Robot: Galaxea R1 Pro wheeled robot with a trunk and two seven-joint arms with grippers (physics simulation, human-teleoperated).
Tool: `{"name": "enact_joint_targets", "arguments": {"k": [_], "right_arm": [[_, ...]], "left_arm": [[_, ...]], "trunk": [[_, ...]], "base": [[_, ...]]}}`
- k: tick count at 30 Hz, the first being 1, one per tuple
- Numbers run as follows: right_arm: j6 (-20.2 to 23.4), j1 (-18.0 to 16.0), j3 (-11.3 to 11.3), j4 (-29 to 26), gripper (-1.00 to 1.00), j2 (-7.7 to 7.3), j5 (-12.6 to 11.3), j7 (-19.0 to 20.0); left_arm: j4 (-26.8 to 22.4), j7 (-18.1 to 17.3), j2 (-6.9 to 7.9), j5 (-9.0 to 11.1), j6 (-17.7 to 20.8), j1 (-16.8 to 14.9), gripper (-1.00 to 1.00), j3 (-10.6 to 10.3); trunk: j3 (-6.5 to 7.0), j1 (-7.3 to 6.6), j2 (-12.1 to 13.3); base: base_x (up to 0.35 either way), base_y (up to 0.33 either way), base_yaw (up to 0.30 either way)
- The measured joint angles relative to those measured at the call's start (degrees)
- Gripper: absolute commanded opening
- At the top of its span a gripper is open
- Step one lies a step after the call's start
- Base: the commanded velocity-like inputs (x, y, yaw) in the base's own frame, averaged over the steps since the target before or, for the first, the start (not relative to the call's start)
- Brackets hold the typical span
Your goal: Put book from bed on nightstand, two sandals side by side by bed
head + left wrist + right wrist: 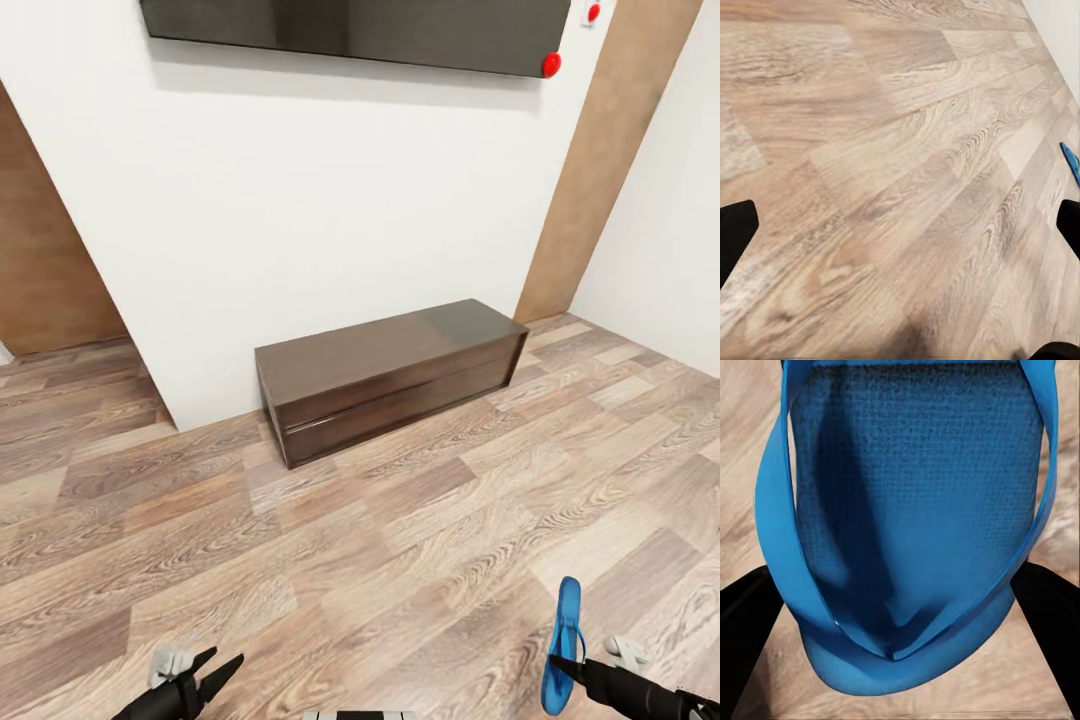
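One bright blue sandal hangs edge-up over the wood-plank floor at the lower right of the head view, with my right gripper shut on its lower end. The right wrist view looks onto the sandal's textured sole and its thin straps, held between the two black fingers. My left gripper is open over bare floor at the lower left. In the left wrist view, the left gripper has only planks between its fingers, and the sandal's tip shows at the edge. The book, bed and nightstand are out of view.
A long low dark bench stands against the white wall ahead, under a big black wall screen with red round knobs. Brown wooden panels flank the wall on both sides. Open plank floor lies between me and the bench.
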Motion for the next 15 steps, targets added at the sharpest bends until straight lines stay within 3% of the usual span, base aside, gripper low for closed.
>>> {"name": "enact_joint_targets", "arguments": {"k": [6, 11, 15], "right_arm": [[-3.2, 0.0, 0.2, 6.3, -1.0, 1.78, 0.1, 0.0], [-5.6, 0.0, 0.2, 7.8, -1.0, 4.19, -0.1, 0.0], [-6.0, 0.0, 0.1, 8.0, -1.0, 4.9, -0.2, 0.0]], "left_arm": [[1.4, 0.1, -1.05, 0.0, -0.8, 0.0, 1.0, -0.3], [2.1, 0.2, -1.83, 0.0, -0.9, 0.0, 1.0, -0.4], [4.6, 0.2, -1.97, 0.0, -2.0, 0.0, 1.0, -0.4]], "trunk": [[0.23, -0.02, 0.0], [0.23, -0.02, 0.0], [0.23, -0.02, 0.0]], "base": [[0.0, 0.0, 0.0], [0.0, 0.0, 0.0], [0.0, 0.0, 0.0]]}}
